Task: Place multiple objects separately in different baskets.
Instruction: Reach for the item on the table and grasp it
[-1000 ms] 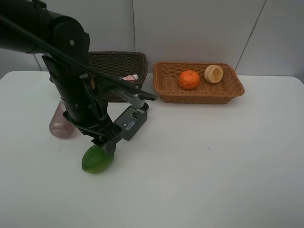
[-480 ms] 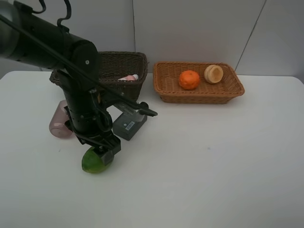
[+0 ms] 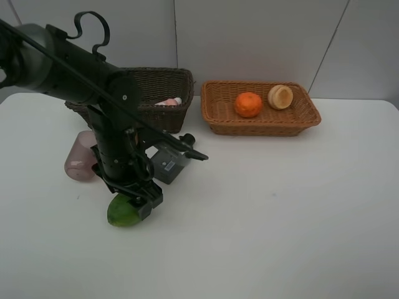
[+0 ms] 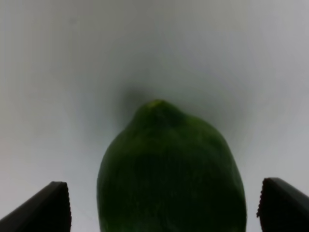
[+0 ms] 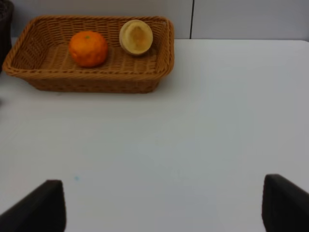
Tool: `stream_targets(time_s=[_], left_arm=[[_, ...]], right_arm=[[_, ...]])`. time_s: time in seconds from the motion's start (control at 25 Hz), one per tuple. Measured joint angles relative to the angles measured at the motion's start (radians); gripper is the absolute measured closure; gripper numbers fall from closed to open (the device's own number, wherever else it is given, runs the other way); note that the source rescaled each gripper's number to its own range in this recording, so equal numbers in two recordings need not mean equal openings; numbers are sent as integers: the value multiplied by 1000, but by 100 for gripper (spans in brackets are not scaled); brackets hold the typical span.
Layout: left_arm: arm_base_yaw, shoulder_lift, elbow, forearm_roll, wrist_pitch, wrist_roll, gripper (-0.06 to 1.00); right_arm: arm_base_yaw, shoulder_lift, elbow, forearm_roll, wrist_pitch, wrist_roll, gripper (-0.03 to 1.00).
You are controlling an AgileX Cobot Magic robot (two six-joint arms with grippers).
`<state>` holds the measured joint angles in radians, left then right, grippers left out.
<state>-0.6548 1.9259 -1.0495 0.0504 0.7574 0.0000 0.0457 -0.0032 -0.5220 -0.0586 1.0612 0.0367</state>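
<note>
Two wicker baskets are set at the back of the white table point(image 3: 280, 224): a deeper dark brown basket point(image 3: 156, 76) with a pink white-capped bottle point(image 3: 169, 101) in it, and a shallower orange-tan basket point(image 3: 262, 128) in which an orange point(image 3: 248, 104) and a pale round fruit point(image 3: 280, 96) are held. Three items are left on the table near the dark basket: a translucent purple cup point(image 3: 78, 159) lying on its side, a flat dark bottle point(image 3: 167, 165) partly hidden by the arm, and a green oval fruit point(image 3: 124, 213) nearest the front edge.

The left gripper point(image 4: 164, 212) is lowered over the green fruit, its jaws spread wide on either side, with clear space seen between each fingertip and the skin; nothing is gripped yet. The right gripper point(image 5: 164, 208) is held apart over bare table, with nothing between its jaws.

The fruit is judged to be firm, fairly light and smooth-skinned, so it may be rolled or squeezed out by an off-centre pinch. It is best taken across its widest middle, with the jaws set low enough that the bulge is caught rather than the tapering end.
</note>
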Motion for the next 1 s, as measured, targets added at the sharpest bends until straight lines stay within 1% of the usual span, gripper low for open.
stream_targets(time_s=[0.36, 0.72, 1.0], left_arm=[[0, 6, 0, 0, -14, 0, -6], [0, 59, -1, 1, 2, 0, -6], [0, 63, -1, 0, 3, 0, -6]], right_arm=[[0, 0, 0, 0, 0, 0, 15], [0, 0, 0, 0, 0, 0, 15], [0, 0, 0, 0, 0, 0, 15]])
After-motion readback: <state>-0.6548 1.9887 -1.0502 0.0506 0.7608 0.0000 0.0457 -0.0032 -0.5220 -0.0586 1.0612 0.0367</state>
